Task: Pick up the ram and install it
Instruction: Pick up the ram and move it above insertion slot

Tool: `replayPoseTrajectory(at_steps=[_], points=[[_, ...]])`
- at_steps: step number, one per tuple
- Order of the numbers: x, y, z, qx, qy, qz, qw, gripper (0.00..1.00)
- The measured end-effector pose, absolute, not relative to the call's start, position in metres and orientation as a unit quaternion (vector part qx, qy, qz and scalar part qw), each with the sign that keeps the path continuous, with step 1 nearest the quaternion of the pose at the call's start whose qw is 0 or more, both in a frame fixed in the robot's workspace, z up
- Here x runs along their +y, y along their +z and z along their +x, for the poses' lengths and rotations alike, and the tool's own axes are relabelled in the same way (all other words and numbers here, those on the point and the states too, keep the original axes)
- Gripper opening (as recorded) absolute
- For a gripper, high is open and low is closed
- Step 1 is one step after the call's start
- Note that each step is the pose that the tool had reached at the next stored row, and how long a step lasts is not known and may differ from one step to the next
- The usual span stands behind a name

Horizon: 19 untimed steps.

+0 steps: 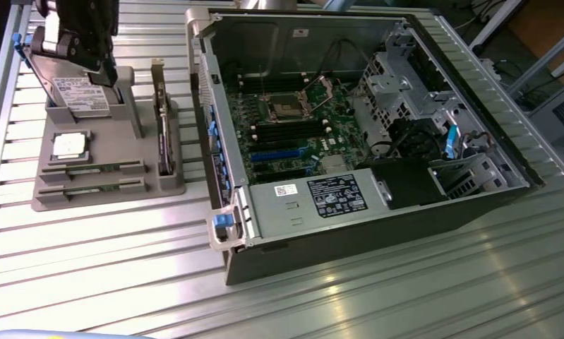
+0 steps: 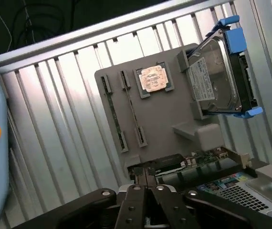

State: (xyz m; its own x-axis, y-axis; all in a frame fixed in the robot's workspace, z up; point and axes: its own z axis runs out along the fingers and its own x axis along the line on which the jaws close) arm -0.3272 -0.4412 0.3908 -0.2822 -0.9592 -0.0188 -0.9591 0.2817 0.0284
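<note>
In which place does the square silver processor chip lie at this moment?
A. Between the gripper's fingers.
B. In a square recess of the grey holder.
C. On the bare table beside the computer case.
B: the processor chip sits in a recess of the grey holder, near the upright hard drive.

An open computer case lay on a slatted metal table, its motherboard exposed. At the exterior view's left stood a gray holder carrying a processor, an upright hard drive with blue rails and an expansion card on edge.
</note>
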Motion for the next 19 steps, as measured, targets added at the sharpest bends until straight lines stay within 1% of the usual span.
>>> replayPoseTrajectory(at_steps=[7,17,18,19], points=[[-0.4412,0.3908,-0.3272,-0.732,-0.016,0.681,0.003,0.1],[-0.4412,0.3908,-0.3272,-0.719,-0.016,0.695,0.003,0.11],[-0.4412,0.3908,-0.3272,-0.719,-0.016,0.695,0.003,0.23],[-0.4412,0.3908,-0.3272,-0.719,-0.016,0.695,0.003,0.23]])
